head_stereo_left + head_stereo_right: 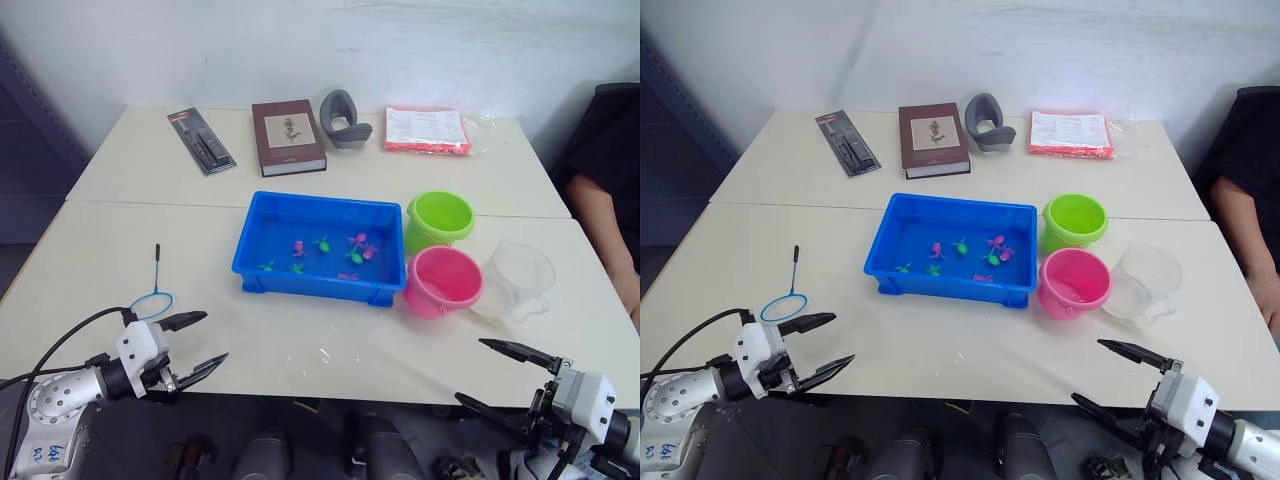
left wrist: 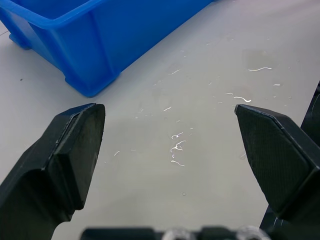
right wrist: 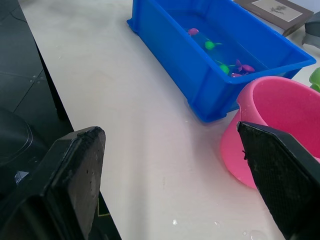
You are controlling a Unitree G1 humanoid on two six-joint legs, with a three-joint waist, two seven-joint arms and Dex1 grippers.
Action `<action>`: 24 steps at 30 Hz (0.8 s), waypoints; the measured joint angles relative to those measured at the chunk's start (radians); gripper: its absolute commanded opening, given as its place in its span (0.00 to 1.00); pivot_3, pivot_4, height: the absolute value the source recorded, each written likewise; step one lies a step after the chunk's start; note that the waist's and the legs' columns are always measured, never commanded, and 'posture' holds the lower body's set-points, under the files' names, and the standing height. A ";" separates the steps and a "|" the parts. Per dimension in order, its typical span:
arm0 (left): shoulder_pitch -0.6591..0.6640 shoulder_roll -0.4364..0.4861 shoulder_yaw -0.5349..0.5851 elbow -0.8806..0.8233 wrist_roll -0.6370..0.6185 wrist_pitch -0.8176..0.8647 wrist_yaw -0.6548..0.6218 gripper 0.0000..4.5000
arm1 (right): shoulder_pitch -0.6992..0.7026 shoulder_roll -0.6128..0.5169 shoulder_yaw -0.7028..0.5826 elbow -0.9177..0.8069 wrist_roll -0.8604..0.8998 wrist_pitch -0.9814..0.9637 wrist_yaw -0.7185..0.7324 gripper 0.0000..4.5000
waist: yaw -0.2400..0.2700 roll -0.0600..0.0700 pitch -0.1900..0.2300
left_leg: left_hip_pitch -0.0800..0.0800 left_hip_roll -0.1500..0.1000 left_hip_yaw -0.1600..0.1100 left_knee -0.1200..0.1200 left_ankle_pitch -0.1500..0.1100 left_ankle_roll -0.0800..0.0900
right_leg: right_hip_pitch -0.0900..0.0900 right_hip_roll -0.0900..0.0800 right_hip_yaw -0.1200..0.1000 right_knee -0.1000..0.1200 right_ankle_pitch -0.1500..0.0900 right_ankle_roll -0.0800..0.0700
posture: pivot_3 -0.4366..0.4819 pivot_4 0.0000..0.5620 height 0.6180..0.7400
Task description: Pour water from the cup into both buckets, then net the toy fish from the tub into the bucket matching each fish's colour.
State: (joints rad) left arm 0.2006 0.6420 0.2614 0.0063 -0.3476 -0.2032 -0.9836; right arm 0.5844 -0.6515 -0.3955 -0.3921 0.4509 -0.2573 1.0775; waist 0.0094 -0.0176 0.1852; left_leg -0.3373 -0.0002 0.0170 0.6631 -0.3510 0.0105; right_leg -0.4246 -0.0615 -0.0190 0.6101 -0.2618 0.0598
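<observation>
With both the left gripper (image 1: 195,342) and right gripper (image 1: 495,373) held agape and empty, pouring is judged not yet begun, so the cup (image 1: 517,279), beside the pink bucket (image 1: 443,281), must be grasped

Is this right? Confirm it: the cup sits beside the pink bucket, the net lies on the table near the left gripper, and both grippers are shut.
One thing is wrong: the left gripper and right gripper are both open, as the left eye view shows. The cup beside the pink bucket and the net are as stated.

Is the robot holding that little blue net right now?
No. The net lies on the table, and the open left gripper beside it is empty.
</observation>
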 measured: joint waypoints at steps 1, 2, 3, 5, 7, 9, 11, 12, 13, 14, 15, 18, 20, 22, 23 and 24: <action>0.000 0.000 0.000 0.000 0.000 0.000 0.000 0.99 | 0.000 0.000 0.000 0.000 0.000 0.000 0.000 1.00 | 0.000 0.000 0.000 | 0.000 0.000 0.000 0.000 0.000 0.000 | 0.000 0.000 0.000 0.000 0.000 0.000 | 0.48 0.27 1.00; -0.001 0.002 -0.001 -0.001 -0.001 0.005 -0.002 0.99 | 0.000 0.003 0.000 0.000 -0.001 0.000 -0.002 1.00 | 0.000 0.000 0.000 | 0.000 0.000 0.000 0.000 0.000 0.000 | 0.000 0.000 0.000 0.000 0.000 0.000 | 0.48 0.27 1.00; -0.011 0.027 -0.018 -0.012 -0.033 0.053 -0.039 0.99 | 0.025 0.034 -0.006 -0.010 0.001 0.002 -0.027 1.00 | 0.002 0.000 0.000 | 0.000 0.000 0.000 0.000 0.000 0.000 | 0.000 0.000 0.000 0.000 0.000 0.000 | 0.48 0.27 1.00; -0.013 0.082 -0.040 -0.059 -0.099 0.157 -0.104 0.99 | 0.086 0.088 -0.006 -0.036 0.003 0.011 -0.065 1.00 | 0.014 0.000 0.000 | -0.001 0.001 -0.002 0.000 -0.001 -0.001 | -0.001 0.001 -0.003 0.001 -0.002 -0.003 | 0.48 0.27 1.00; -0.035 0.117 -0.061 -0.115 -0.145 0.264 -0.135 0.99 | 0.152 0.137 -0.024 -0.060 0.002 0.013 -0.106 1.00 | 0.018 0.005 -0.001 | -0.001 0.001 -0.002 -0.001 -0.001 -0.001 | -0.001 -0.001 -0.002 0.001 -0.002 -0.004 | 0.48 0.27 1.00; -0.078 0.100 -0.089 -0.160 -0.164 0.303 -0.133 0.99 | 0.188 0.191 -0.071 -0.074 0.003 0.013 -0.162 1.00 | 0.016 0.009 -0.003 | -0.001 0.000 -0.001 -0.001 0.000 -0.001 | 0.000 -0.001 -0.001 -0.001 -0.002 -0.004 | 0.48 0.27 1.00; -0.112 0.076 -0.129 -0.203 -0.179 0.337 -0.134 0.99 | 0.214 0.252 -0.120 -0.093 0.006 0.017 -0.237 1.00 | 0.011 0.009 -0.004 | -0.001 0.001 0.000 -0.001 -0.001 -0.001 | 0.000 -0.001 0.000 -0.001 -0.002 -0.004 | 0.48 0.27 1.00; -0.119 0.072 -0.142 -0.214 -0.182 0.349 -0.134 0.99 | 0.222 0.273 -0.131 -0.096 0.011 0.022 -0.265 1.00 | 0.006 0.009 -0.004 | -0.001 0.001 0.000 -0.001 -0.001 -0.001 | 0.000 0.000 0.000 -0.001 -0.002 -0.004 | 0.48 0.27 1.00; -0.139 0.064 -0.161 -0.227 -0.186 0.373 -0.133 0.99 | 0.239 0.317 -0.151 -0.112 0.015 0.048 -0.326 1.00 | 0.005 0.009 -0.004 | -0.001 0.001 0.000 -0.002 -0.001 -0.001 | -0.001 0.000 0.000 0.000 -0.002 -0.004 | 0.48 0.27 1.00; -0.155 0.053 -0.175 -0.242 -0.194 0.388 -0.133 0.99 | 0.249 0.361 -0.166 -0.123 0.020 0.074 -0.386 1.00 | 0.007 0.009 -0.004 | -0.001 0.002 0.000 -0.002 -0.001 -0.001 | -0.001 0.000 0.000 0.000 -0.002 -0.004 | 0.48 0.27 1.00; -0.169 0.045 -0.187 -0.254 -0.201 0.402 -0.133 0.99 | 0.256 0.390 -0.170 -0.130 0.021 0.105 -0.441 1.00 | 0.006 0.010 -0.004 | -0.001 0.002 0.000 -0.002 -0.001 -0.001 | -0.001 0.000 0.000 0.001 -0.002 -0.004 | 0.48 0.27 1.00; -0.250 0.014 -0.224 -0.274 -0.215 0.450 -0.120 0.99 | 0.261 0.451 -0.172 -0.187 0.021 0.264 -0.627 1.00 | 0.001 0.012 -0.005 | -0.001 0.002 0.000 -0.002 0.000 -0.002 | -0.002 0.000 0.000 0.001 -0.005 -0.009 | 0.48 0.27 1.00; -0.299 -0.016 -0.245 -0.274 -0.215 0.469 -0.104 0.99 | 0.190 0.457 -0.166 -0.196 0.026 0.341 -0.716 1.00 | -0.010 0.012 -0.005 | -0.001 0.002 0.001 -0.002 0.000 -0.002 | -0.001 0.000 0.001 0.001 -0.010 -0.017 | 0.48 0.27 1.00; -0.334 -0.043 -0.273 -0.277 -0.215 0.487 -0.095 0.99 | 0.090 0.456 -0.157 -0.193 0.035 0.405 -0.781 1.00 | -0.015 0.012 -0.006 | 0.000 0.001 0.002 -0.002 0.000 -0.001 | -0.002 0.001 0.002 0.002 -0.007 -0.012 | 0.48 0.27 1.00; -0.345 -0.047 -0.286 -0.279 -0.215 0.494 -0.094 0.99 | 0.046 0.452 -0.151 -0.188 0.038 0.436 -0.805 1.00 | -0.015 0.012 -0.005 | 0.000 0.001 0.002 -0.002 0.000 -0.001 | -0.002 0.001 0.002 0.002 -0.001 -0.002 | 0.48 0.27 1.00; -0.354 -0.054 -0.294 -0.281 -0.215 0.500 -0.093 0.99 | -0.016 0.439 -0.141 -0.176 0.042 0.474 -0.833 1.00 | -0.015 0.012 -0.006 | -0.001 0.001 0.002 -0.002 0.000 -0.001 | -0.003 0.001 0.002 0.002 0.000 -0.001 | 0.48 0.27 1.00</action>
State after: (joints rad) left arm -0.1535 0.5884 -0.0322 -0.2745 -0.5626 0.2965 -1.0768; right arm 0.5687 -0.2124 -0.5365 -0.5682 0.4930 0.2167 0.2449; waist -0.0055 -0.0058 0.1797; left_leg -0.3379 0.0007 0.0193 0.6616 -0.3509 0.0091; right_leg -0.4272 -0.0601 -0.0173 0.6124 -0.2622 0.0592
